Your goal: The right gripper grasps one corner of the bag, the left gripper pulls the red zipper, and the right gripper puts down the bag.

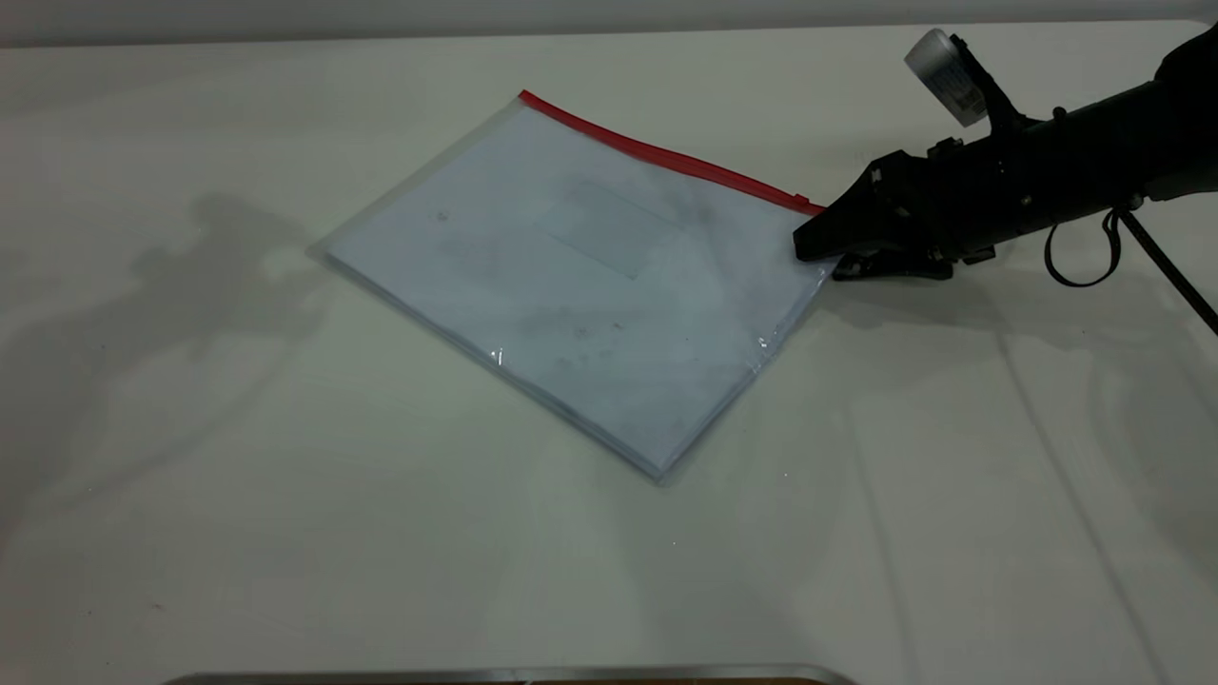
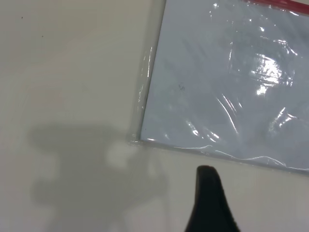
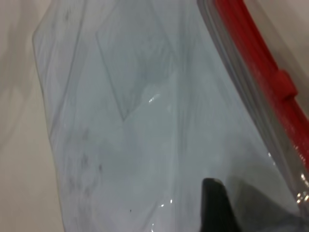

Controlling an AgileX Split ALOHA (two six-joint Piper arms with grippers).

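The bag (image 1: 580, 276), a clear flat pouch with white sheets and a faint label patch, lies flat on the white table. Its red zipper (image 1: 657, 152) runs along the far edge, with the slider tab (image 1: 802, 201) at the right end. My right gripper (image 1: 820, 259) is at the bag's right corner beside the tab, one jaw on top and one underneath, closing on the corner. The right wrist view shows the bag (image 3: 145, 145), the zipper (image 3: 260, 63) and the tab (image 3: 285, 84). My left gripper (image 2: 227, 198) hovers over bare table just off the bag's left corner (image 2: 145, 137); it is outside the exterior view.
The white table (image 1: 285, 533) spreads round the bag. A metal edge (image 1: 514, 675) runs along the front of the exterior view. The right arm's thin cable (image 1: 1166, 266) trails behind it. The left arm's shadow falls on the table at the left.
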